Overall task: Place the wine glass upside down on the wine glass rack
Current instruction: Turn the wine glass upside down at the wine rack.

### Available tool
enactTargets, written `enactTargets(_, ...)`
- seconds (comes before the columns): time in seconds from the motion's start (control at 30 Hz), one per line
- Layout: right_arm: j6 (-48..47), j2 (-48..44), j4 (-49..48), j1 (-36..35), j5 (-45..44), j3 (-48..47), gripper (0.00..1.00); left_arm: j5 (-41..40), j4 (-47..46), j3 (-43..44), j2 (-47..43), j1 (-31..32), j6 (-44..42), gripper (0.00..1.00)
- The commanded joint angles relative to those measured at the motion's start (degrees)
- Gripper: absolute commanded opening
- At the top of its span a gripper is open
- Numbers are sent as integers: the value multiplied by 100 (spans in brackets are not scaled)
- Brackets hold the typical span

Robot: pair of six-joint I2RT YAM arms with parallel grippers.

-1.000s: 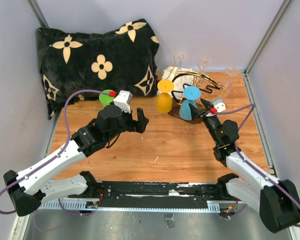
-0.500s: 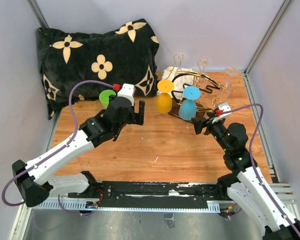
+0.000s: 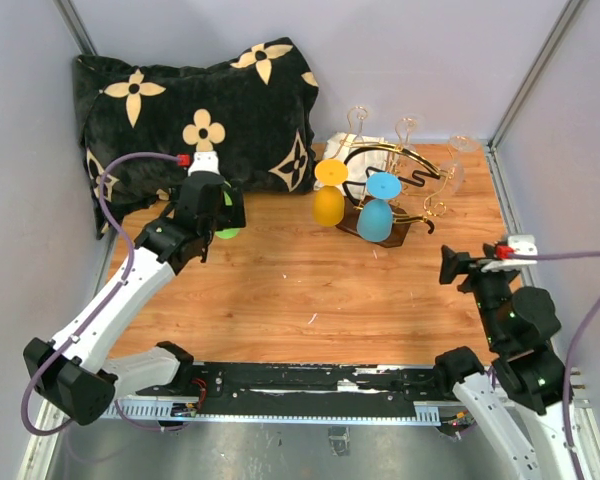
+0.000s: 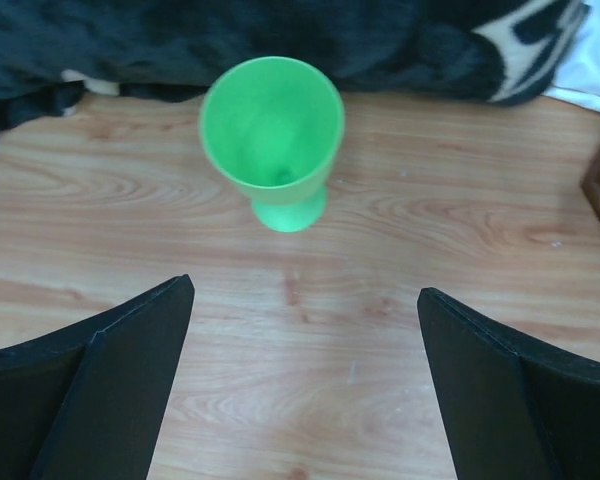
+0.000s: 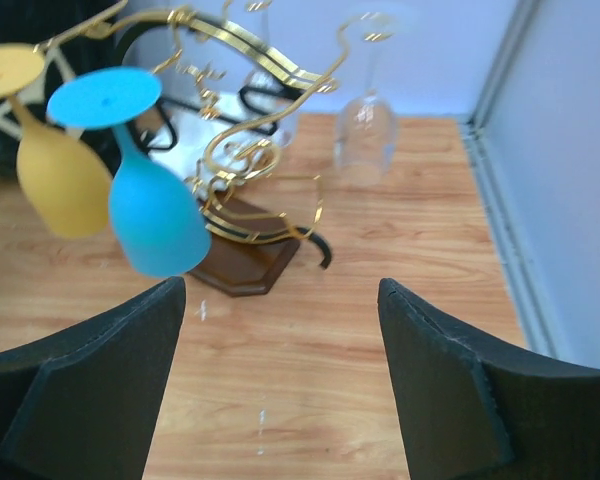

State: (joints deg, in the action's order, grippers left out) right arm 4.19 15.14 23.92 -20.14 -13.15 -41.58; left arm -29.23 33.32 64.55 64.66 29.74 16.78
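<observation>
Wine glass (image 4: 272, 140): green, standing upright on its foot with the mouth up, on the surface just in front of the pillow; not on the rack.
Wine glass rack (image 5: 245, 265): gold wire with curled hooks on a dark wooden base, at the back of the surface, right of centre, well apart from the green glass.
Rack load: a blue glass (image 5: 155, 215) and a yellow glass (image 5: 60, 180) hang upside down side by side on the rack's left; clear glasses (image 5: 366, 125) hang on its far side, towards the right wall.
Left jaws (image 4: 305, 290): spread wide, holding nothing, above the surface just short of the green glass, which lines up with the gap between them.
Right jaws (image 5: 280, 285): spread wide, empty, near the right edge, facing the rack and well apart from it.
Obstructions: black pillow (image 3: 190, 110) with cream flowers directly behind the green glass; contact between them cannot be told. White cloth (image 3: 365, 148) behind the rack. The blue and yellow glasses occupy the rack side nearest the green glass.
Edges: walls close the left, back and right; the clear glasses hang near the right wall.
Open room: bare wood surface (image 3: 310, 290) between the arms and between the green glass and the rack.
</observation>
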Motion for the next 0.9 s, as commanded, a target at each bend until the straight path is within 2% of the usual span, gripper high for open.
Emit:
enactTargets(0.0,-252,-319,239,80,-979,-483,79,-15,248,228,-148,-444,-95,100)
enactTargets(0.17,-304,-527,168,76,-1138,-689,79,428,149,87,8,-883,-48,100)
enactTargets(0.5,-276,-661,-28,80,-913,-528,80,1448,-135,-55,781,-1252,-135,100)
enactTargets(0.87,-137,-512,-213,80,-571,-339,81,1208,-273,42,1571,-1447,-130,100)
